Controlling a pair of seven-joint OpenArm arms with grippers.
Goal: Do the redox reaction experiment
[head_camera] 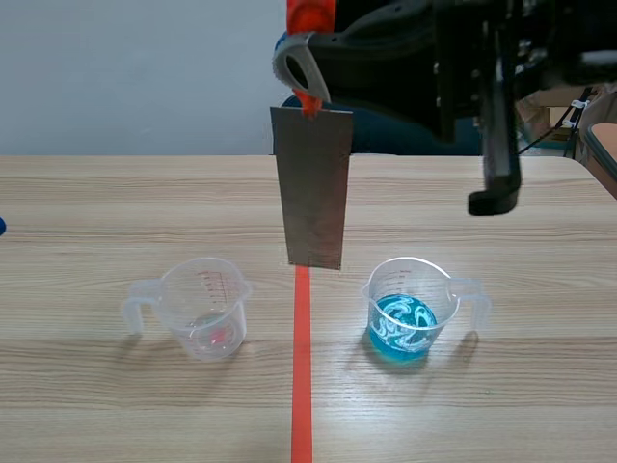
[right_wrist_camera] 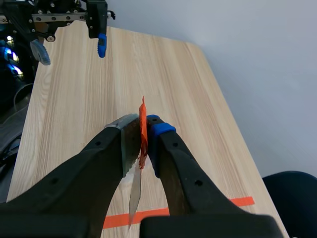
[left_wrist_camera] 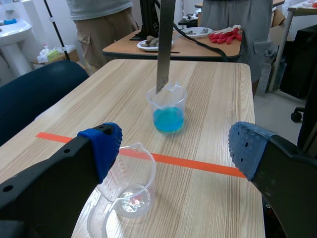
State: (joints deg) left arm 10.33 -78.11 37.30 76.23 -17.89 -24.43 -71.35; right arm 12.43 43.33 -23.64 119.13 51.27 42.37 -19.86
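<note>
Scene view, findings?
— Right end effector [head_camera: 301,82] raised, metal strip [head_camera: 310,188] hanging near upright above the bench [head_camera: 96,203], between clear beaker [head_camera: 202,309] and blue-liquid beaker [head_camera: 410,313], its lower end over the tape line [head_camera: 302,386].
Left wrist view?
— Left end effector [left_wrist_camera: 171,148] wide apart, holding nothing; clear beaker beneath it.
Right wrist view?
— Right end effector clamped on the strip's orange-taped top.

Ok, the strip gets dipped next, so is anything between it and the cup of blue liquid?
Nothing visible. The metal strip hangs from the right gripper, near the cup of blue liquid, whose mouth is open. The other cup sits across the tape line.
</note>
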